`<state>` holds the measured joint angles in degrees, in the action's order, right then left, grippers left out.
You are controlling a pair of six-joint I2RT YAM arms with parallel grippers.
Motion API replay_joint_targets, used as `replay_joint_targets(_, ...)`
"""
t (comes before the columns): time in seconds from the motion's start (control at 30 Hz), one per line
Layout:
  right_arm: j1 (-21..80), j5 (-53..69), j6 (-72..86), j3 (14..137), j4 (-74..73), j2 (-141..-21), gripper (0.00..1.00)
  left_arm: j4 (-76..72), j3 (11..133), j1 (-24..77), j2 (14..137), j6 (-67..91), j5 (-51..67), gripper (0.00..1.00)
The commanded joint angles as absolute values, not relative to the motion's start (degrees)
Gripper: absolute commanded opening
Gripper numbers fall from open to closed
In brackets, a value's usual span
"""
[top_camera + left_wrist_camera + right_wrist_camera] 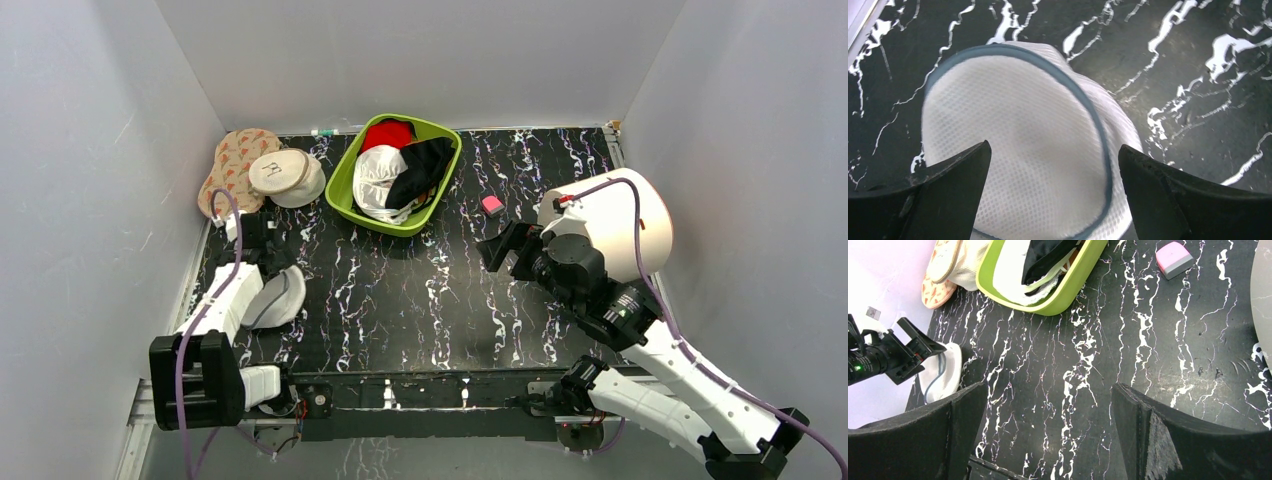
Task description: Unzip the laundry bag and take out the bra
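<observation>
The laundry bag [275, 298] is a small white mesh dome with a grey-blue zipper line round its rim. It lies on the black marbled table at the left. It fills the left wrist view [1018, 145] and shows small in the right wrist view [943, 372]. My left gripper [262, 255] is open and hovers just above the bag, with its fingers astride it [1053, 146] and not touching. My right gripper [505, 248] is open and empty over the table's middle right [1048, 385]. The zipper line looks closed. The bra is hidden from view.
A green basket [345, 190] at the back middle holds red, black and white garments. A cream round cap [285, 175] and a patterned pad [230, 165] lie at the back left. A pink block [492, 204] and a large white cylinder [625, 215] are at the right.
</observation>
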<state>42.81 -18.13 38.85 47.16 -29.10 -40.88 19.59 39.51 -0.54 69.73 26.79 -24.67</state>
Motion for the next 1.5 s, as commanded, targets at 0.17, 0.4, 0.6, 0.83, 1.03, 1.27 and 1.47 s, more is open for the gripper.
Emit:
replay_joint_targets(0.17,43.02,-18.51,35.85,52.60,-29.11,-41.97,0.95,20.92,40.25,-3.49,59.78,28.68,-27.59,0.98)
replay_joint_targets(0.4,43.08,-17.64,31.91,56.88,-28.95,-48.08,0.95,21.75,46.13,-2.26,55.22,25.77,-15.09,0.98)
replay_joint_targets(0.6,43.02,-20.15,25.55,66.02,-31.84,-55.50,0.98,16.60,55.18,9.57,56.04,17.97,-8.53,0.98)
replay_joint_targets(0.83,43.02,-29.69,21.77,79.28,-36.26,-62.36,0.98,13.47,70.83,21.35,60.82,10.45,-3.59,0.98)
replay_joint_targets(1.03,43.05,-32.51,17.67,87.18,-36.68,-63.67,0.98,12.08,79.59,21.49,59.42,6.35,-1.36,0.98)
replay_joint_targets(1.27,43.05,-32.79,16.33,89.49,-35.61,-61.83,0.98,10.85,80.59,21.47,54.64,6.12,-5.94,0.98)
replay_joint_targets(1.47,43.04,-31.12,16.04,87.76,-33.98,-61.09,0.98,11.77,79.45,21.46,54.67,6.15,-5.79,0.98)
